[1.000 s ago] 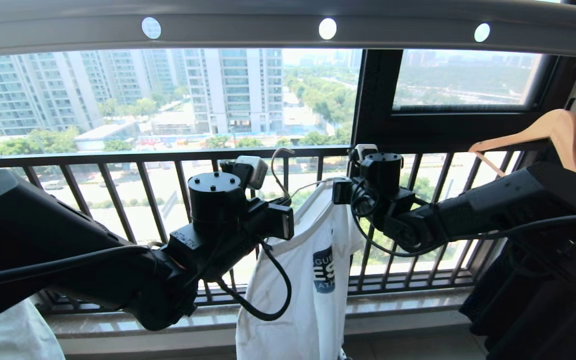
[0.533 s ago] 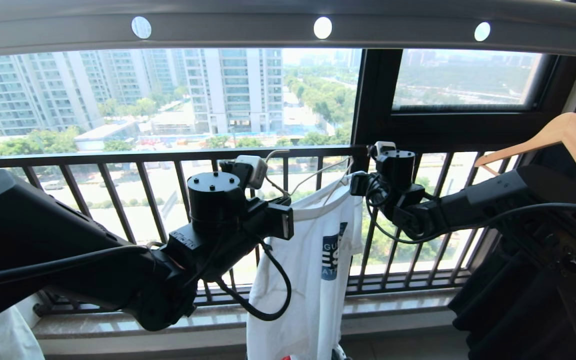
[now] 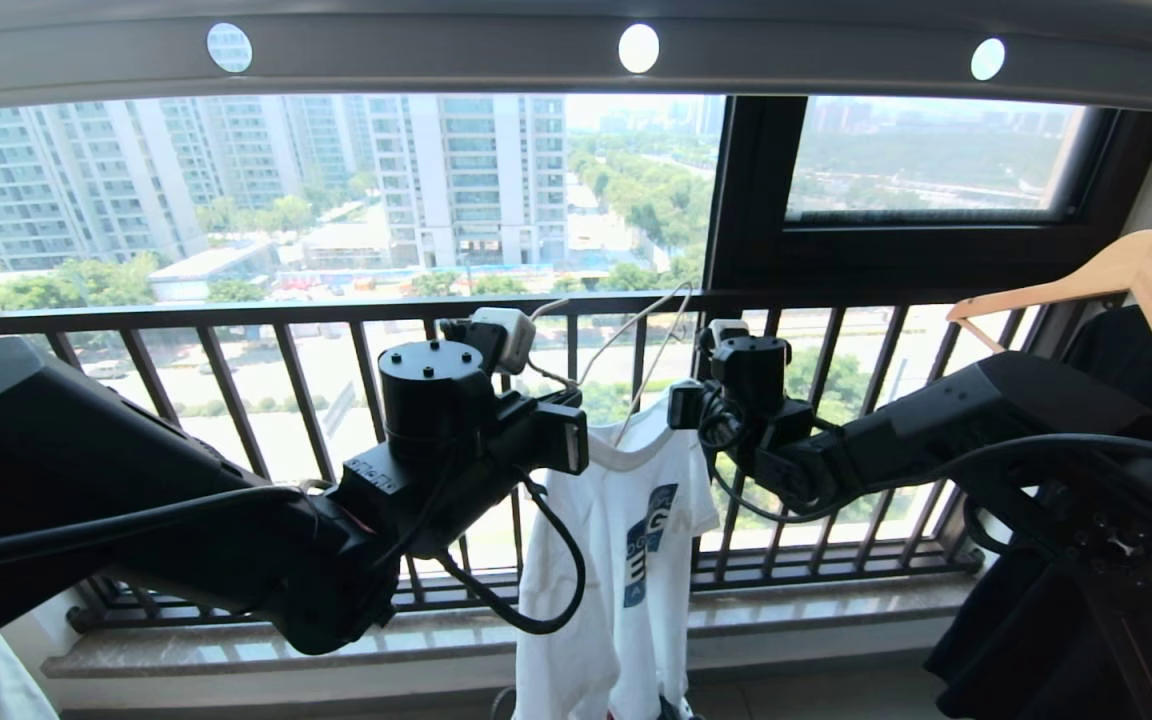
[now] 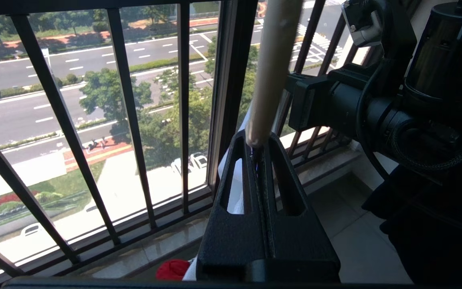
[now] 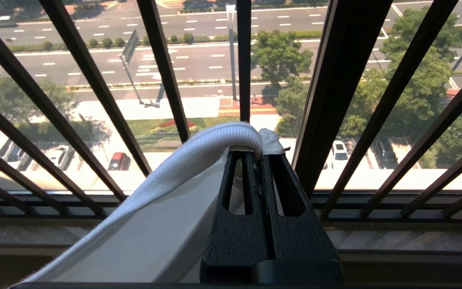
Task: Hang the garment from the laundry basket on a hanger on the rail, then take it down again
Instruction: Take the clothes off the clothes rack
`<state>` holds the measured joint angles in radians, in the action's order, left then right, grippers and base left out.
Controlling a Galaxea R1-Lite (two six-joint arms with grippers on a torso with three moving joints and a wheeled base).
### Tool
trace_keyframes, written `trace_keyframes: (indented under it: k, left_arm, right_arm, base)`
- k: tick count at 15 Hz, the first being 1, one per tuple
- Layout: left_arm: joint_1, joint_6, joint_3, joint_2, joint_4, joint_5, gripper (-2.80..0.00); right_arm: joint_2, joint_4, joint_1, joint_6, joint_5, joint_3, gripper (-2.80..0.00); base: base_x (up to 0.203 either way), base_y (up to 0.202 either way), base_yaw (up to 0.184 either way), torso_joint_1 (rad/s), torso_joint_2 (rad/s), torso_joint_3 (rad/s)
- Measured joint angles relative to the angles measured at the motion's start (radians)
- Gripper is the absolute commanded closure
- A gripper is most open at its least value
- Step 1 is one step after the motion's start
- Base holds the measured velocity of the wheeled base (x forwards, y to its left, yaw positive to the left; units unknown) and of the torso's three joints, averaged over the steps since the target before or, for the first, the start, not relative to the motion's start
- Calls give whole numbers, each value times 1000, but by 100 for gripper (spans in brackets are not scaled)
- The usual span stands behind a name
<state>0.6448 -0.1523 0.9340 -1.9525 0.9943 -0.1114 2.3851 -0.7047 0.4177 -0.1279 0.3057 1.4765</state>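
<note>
The T-shirt [image 3: 626, 560] runs off the bottom edge of the head view, its hem unseen, and its chest print [image 3: 648, 530] is folded so only some of the lettering can be read. The wooden hanger [image 3: 1116, 290] at the right edge is cut off. The wire hanger [image 3: 636, 340] is partly hidden behind the left arm.
</note>
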Motion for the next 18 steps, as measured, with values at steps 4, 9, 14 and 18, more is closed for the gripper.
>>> trace_keyframes:
  k: [4, 9, 14, 18]
  left_arm:
    - [-5, -5, 52, -42, 2, -73, 0]
    - [-32, 2, 123, -141, 150, -156, 0]
    - [-43, 53, 144, -195, 147, -219, 0]
    - [-50, 88, 119, -219, 147, -171, 0]
  right_arm:
    - [-20, -1, 92, -1, 0, -79, 0]
    - [-37, -1, 131, -2, 0, -113, 0]
    - [-27, 0, 135, 1, -3, -124, 0]
    - [35, 0, 110, 12, -59, -114, 0]
  base:
    - [0, 0, 0, 0, 0, 0]
    - [0, 0, 0, 0, 0, 0]
    - [0, 0, 0, 0, 0, 0]
    - [0, 0, 0, 0, 0, 0]
